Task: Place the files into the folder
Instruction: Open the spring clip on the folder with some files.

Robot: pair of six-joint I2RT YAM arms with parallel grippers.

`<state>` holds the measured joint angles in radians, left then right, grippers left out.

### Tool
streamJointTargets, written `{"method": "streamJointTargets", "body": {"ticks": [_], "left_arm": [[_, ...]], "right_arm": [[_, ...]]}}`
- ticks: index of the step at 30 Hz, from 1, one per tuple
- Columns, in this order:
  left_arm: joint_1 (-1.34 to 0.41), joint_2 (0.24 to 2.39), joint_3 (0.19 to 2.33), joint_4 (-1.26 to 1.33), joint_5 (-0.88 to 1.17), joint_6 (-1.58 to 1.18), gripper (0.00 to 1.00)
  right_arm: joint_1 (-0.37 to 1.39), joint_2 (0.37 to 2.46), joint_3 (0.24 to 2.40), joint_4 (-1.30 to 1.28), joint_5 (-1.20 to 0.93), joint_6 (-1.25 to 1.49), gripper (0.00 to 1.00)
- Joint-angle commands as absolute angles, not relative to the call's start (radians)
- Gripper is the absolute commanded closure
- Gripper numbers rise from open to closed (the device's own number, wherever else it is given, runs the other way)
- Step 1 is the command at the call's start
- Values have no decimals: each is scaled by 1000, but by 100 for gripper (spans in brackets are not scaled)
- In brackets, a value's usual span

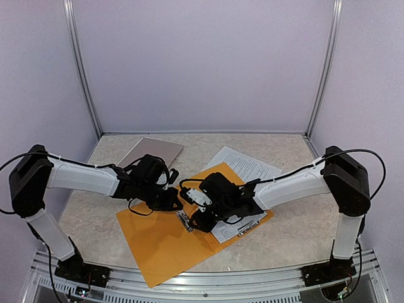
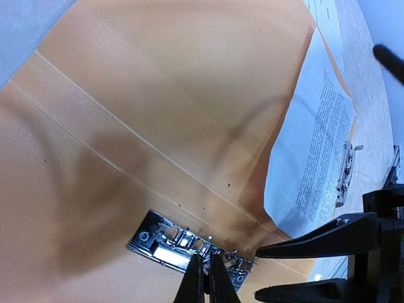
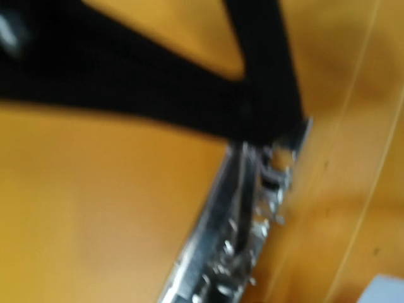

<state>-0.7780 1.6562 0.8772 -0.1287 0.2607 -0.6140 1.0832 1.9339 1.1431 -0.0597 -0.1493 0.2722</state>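
The orange folder (image 1: 158,243) lies open on the table, with a metal clip (image 1: 185,219) fixed near its spine. The files are white printed sheets: one (image 1: 235,228) lies on the folder's right flap, another (image 1: 247,165) sticks out behind it. My left gripper (image 1: 177,203) is shut, and its tips (image 2: 206,257) rest on the clip (image 2: 183,243). My right gripper (image 1: 193,221) stands just right of the clip's end. The left wrist view shows its jaws (image 2: 255,273) apart with only folder between them. In the blurred right wrist view I see the clip (image 3: 240,227) on the folder (image 3: 95,208).
A flat tan board (image 1: 151,151) lies at the back left of the table. White enclosure walls and metal posts (image 1: 82,69) close in the sides. A small metal clip (image 2: 346,173) sits on the sheet (image 2: 315,158) on the flap.
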Motion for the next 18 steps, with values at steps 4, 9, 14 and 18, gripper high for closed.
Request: {"method": "streamJointTargets", "body": {"ticks": [4,9,14,18], "left_arm": [[-807,1687,938,-225,307,-609,99],[-830,1675,970,-230,319,-598,93],[-862,1649,986,-242,326,-593,92],[-902,1633,985,-252,320,-575,91]], "right_arm": [[1077,1840,1121,24,-133,246,61],[1072,1760,1057,8,-58,267,61],[1064,1650,983,-48,18,294,61],[1055,1577,933,-110,64,318,60]]}}
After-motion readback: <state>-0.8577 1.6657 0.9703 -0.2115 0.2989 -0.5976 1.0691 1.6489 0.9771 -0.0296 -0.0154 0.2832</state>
